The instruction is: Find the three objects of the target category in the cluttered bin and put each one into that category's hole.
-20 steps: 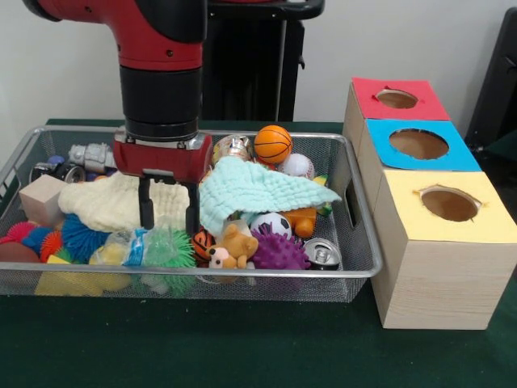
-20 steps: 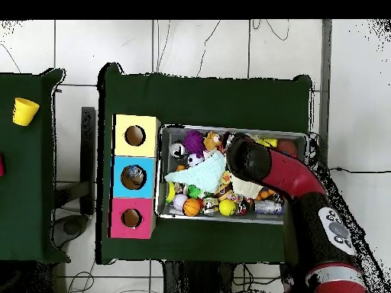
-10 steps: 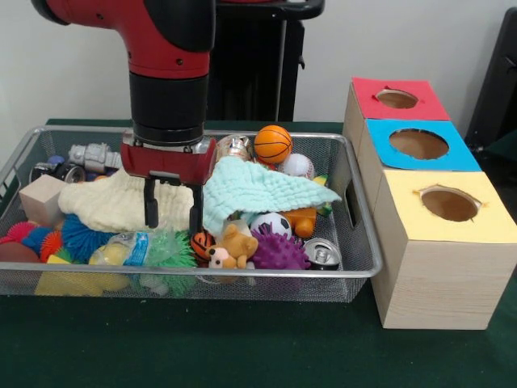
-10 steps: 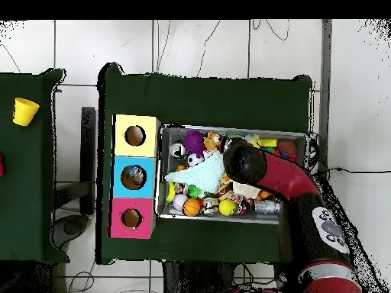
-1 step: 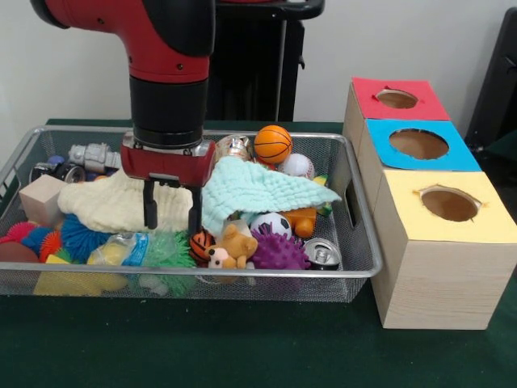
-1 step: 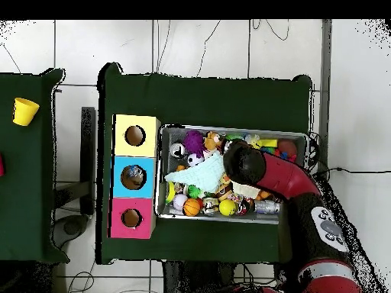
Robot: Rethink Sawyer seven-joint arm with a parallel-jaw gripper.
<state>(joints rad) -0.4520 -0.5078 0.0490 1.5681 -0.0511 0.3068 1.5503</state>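
Gripper: the gripper (image 5: 171,216) hangs low inside the wire bin (image 5: 359,242), its two black jaws spread apart with nothing between them, tips over the cream cloth (image 5: 105,202) and just above the green spiky ball (image 5: 168,250).
Bin: stands on the green desk (image 5: 242,347), crowded with toys.
Balls near the jaws: a small orange striped ball (image 5: 202,242) lies just below and beside the jaw nearer the boxes; a soccer ball (image 5: 271,223) and a purple spiky ball (image 5: 279,252) lie further toward the boxes.
Far balls: an orange basketball (image 5: 273,143) and a white baseball (image 5: 297,166) sit at the bin's far side, well apart from the jaws.
Cloths: a mint cloth (image 5: 258,187) drapes across the middle, just beside the gripper.
Other items: a teddy bear (image 5: 233,246) and a silver can (image 5: 323,254) rest near the front wall.
Boxes: red box (image 5: 396,99), blue box (image 5: 420,145) and yellow box (image 5: 448,206) stand in a row beside the bin, each with a round hole on top.
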